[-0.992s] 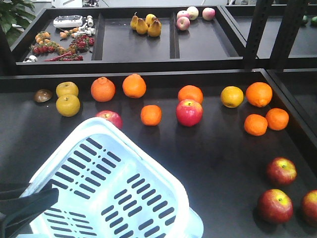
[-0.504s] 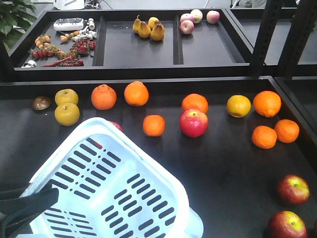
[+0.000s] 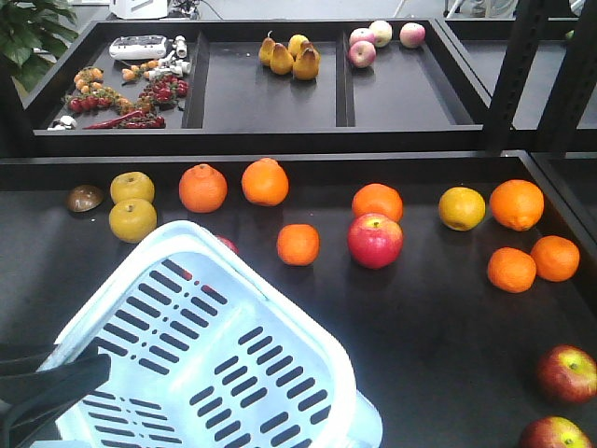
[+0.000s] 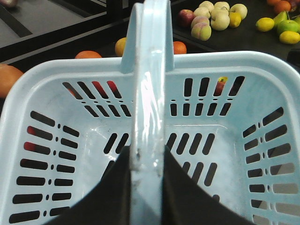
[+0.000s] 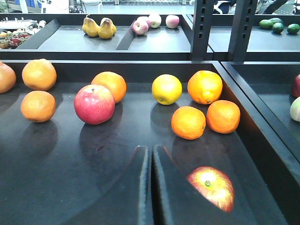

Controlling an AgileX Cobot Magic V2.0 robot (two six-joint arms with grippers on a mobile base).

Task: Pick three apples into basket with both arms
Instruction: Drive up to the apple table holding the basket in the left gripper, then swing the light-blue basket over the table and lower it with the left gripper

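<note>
Your left gripper (image 4: 148, 161) clamps the basket (image 4: 234, 58) by its handle (image 4: 150, 70). Your right gripper (image 5: 151, 150) is nearly closed and empty, with one apple (image 5: 211, 188) just beside it and a second apple (image 5: 94, 104) farther off.

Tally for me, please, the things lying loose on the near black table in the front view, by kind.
Oranges: 7
Red apples: 4, one mostly hidden behind the basket
Yellow-green fruits: 2
Yellow citrus: 1
Brown item: 1
Total: 15
</note>
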